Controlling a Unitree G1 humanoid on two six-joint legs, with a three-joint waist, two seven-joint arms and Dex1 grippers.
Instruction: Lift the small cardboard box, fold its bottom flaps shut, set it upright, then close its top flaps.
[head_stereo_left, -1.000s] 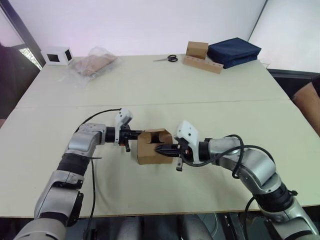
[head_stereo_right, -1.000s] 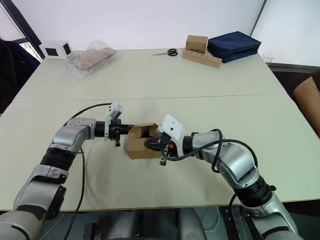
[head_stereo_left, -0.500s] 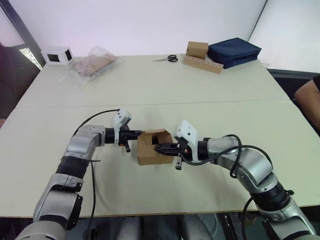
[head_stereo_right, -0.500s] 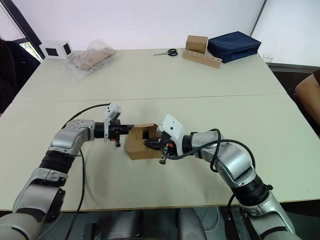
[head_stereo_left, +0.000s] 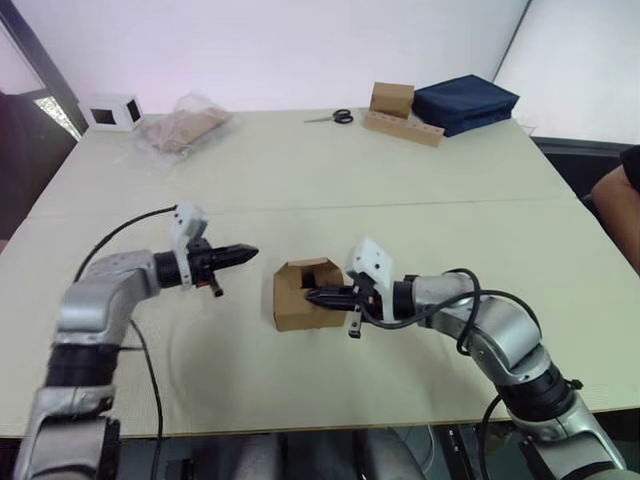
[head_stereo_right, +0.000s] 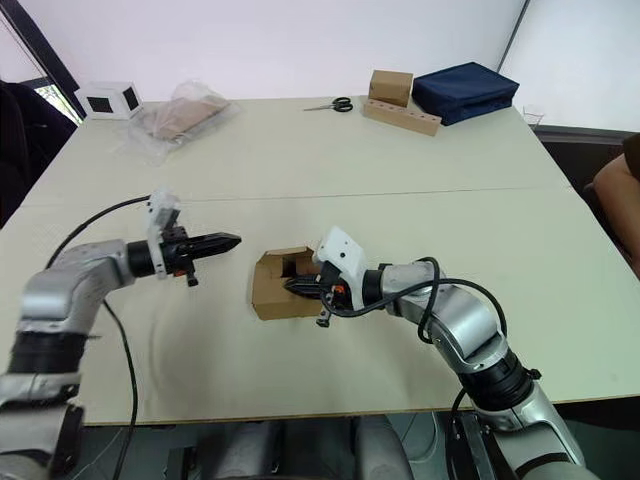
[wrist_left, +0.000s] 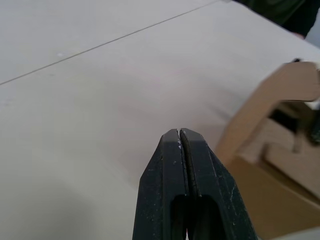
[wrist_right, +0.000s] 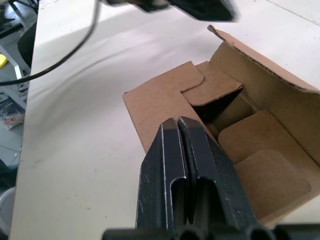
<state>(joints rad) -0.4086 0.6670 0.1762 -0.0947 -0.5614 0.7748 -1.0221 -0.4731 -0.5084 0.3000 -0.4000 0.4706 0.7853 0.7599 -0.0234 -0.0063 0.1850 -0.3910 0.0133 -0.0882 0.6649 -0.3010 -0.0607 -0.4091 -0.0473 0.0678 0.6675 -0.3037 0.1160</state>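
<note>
The small cardboard box (head_stereo_left: 300, 300) stands on the table (head_stereo_left: 330, 180) with an open end facing up. At that end, short rounded flaps (wrist_right: 212, 85) lie partly folded inward and a wider flap (wrist_right: 270, 95) stands up. The flaps of the other end are hidden underneath. My right gripper (head_stereo_left: 312, 296) is shut, its tip (wrist_right: 177, 122) reaching over the box's rim into the opening. My left gripper (head_stereo_left: 250, 252) is shut and hangs over the table a short way left of the box (wrist_left: 270, 165), not touching it, with fingertips (wrist_left: 179, 134) pressed together.
Along the table's far edge stand a white box with a dark window (head_stereo_left: 112, 110), a plastic bag (head_stereo_left: 185, 128), scissors (head_stereo_left: 335, 117), a squarer brown box (head_stereo_left: 392, 98) on a cardboard strip (head_stereo_left: 405, 128) and a navy bag (head_stereo_left: 465, 103). A person's arm (head_stereo_left: 612, 200) shows at the right.
My left gripper has drawn back leftward off the box's left side and now hangs apart from it. The right gripper stays at the box's opening.
</note>
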